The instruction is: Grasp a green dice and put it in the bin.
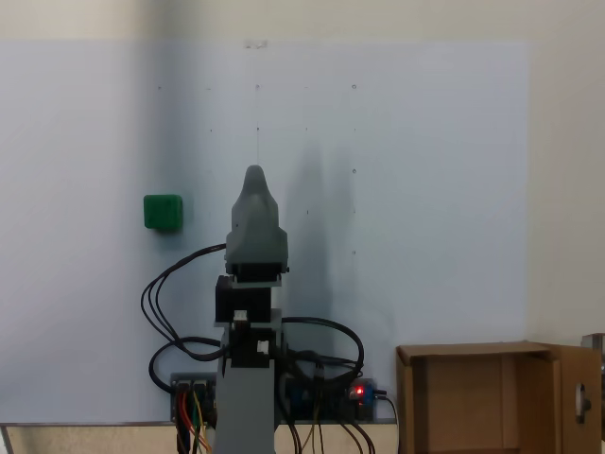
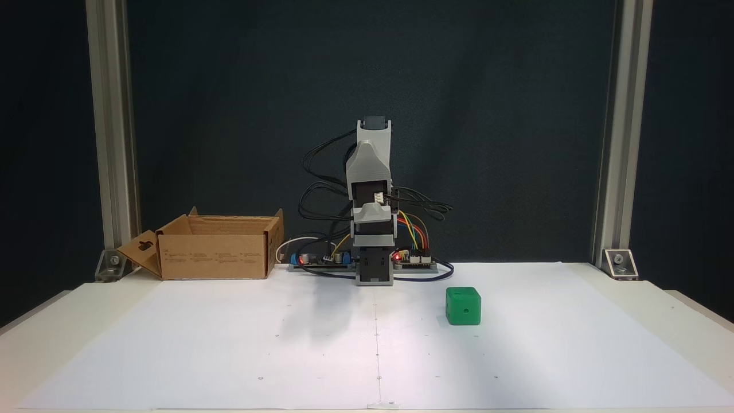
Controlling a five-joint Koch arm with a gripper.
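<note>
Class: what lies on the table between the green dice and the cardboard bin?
The arm's base and circuit boards, seen in both fixed views, separate green dice from bin.

My grey plastic hobby arm (image 2: 374, 229) sits folded upright over its base, links stacked one above the other. In one fixed view its grey tapered gripper (image 1: 253, 175) points away from the base, jaws lying one behind the other, so I cannot tell whether they are parted or closed.

Green dice (image 1: 163, 212) left of folded arm (image 1: 253, 284) (well apart), bin (image 1: 492, 397) lower right
</note>
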